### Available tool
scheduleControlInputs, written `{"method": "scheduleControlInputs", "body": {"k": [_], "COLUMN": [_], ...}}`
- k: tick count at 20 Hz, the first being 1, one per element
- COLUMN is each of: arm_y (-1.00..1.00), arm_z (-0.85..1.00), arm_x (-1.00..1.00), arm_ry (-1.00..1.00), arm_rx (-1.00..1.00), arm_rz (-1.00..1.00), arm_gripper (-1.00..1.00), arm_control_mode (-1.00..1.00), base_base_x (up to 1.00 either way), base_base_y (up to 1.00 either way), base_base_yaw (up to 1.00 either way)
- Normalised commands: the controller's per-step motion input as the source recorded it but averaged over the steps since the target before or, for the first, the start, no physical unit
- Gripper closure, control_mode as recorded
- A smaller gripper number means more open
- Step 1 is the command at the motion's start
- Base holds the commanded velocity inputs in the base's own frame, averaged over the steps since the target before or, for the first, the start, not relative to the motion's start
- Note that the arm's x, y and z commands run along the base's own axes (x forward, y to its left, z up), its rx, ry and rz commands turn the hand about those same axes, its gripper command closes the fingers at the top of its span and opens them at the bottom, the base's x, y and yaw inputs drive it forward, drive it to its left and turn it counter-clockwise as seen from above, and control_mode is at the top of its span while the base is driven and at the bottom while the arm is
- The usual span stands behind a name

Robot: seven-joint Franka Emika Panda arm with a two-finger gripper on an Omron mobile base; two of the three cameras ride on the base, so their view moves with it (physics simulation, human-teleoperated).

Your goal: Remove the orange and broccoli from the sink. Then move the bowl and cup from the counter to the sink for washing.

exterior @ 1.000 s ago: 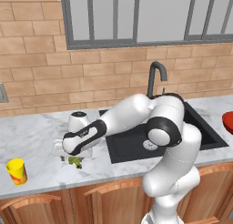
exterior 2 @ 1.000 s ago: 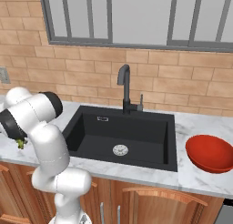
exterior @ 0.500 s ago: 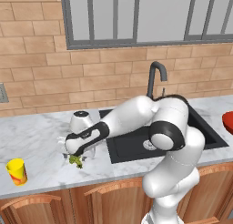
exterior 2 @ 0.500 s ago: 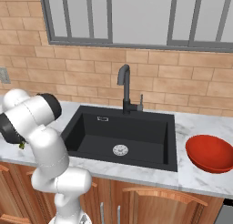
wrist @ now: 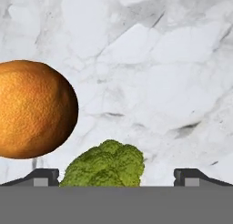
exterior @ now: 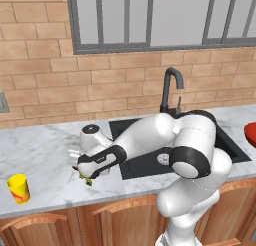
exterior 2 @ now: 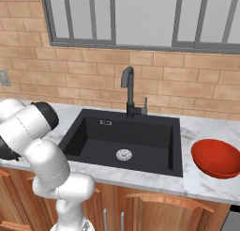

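My gripper (wrist: pixel 117 177) hangs low over the marble counter left of the sink (exterior 2: pixel 126 141), and its jaws stand open. The broccoli (wrist: pixel 107 166), green and bumpy, lies on the counter between the two fingertips (wrist: pixel 43 176), apart from both. Close beside it rests the orange (wrist: pixel 32 109). From the left base view the hand (exterior: pixel 86 176) covers most of the broccoli (exterior: pixel 89 180). The yellow cup (exterior: pixel 18 188) stands near the counter's front edge, far left. On the counter right of the sink sits the red bowl (exterior 2: pixel 216 157).
A dark curved faucet (exterior 2: pixel 127 91) rises behind the black basin, whose white drain (exterior 2: pixel 123 154) shows. A brick wall and a window run along the back. My arm arches over the sink's left half.
The jaws have spread a little wider around the broccoli, which stays on the counter. The hand has shifted only slightly.
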Motion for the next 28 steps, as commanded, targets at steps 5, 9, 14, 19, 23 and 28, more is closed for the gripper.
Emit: {"method": "scheduleControlInputs", "body": {"k": [5,9,14,19,23,28], "arm_y": [-0.14,-0.04,-0.13,-0.23,-0.09,0.14], "arm_z": [0.29,0.29,0.32,0.3,0.23,0.14], "arm_x": [-0.06,-0.01,-0.04,-0.12,-0.21,-0.24], "arm_ry": [-0.05,0.0,0.0,0.0,0.04,0.09], "arm_rx": [-0.01,0.0,0.0,0.0,0.0,0.0], "arm_rz": [-0.12,-0.07,-0.03,0.0,0.0,0.19], "arm_gripper": [-1.0,-1.0,-1.0,-1.0,-1.0,-1.0], "arm_control_mode": [-1.0,-1.0,-1.0,-1.0,-1.0,-1.0], "base_base_x": [0.0,0.0,0.0,0.0,0.0,0.0], "base_base_y": [0.0,0.0,0.0,0.0,0.0,0.0], "base_base_yaw": [0.0,0.0,0.0,0.0,0.0,0.0]}}
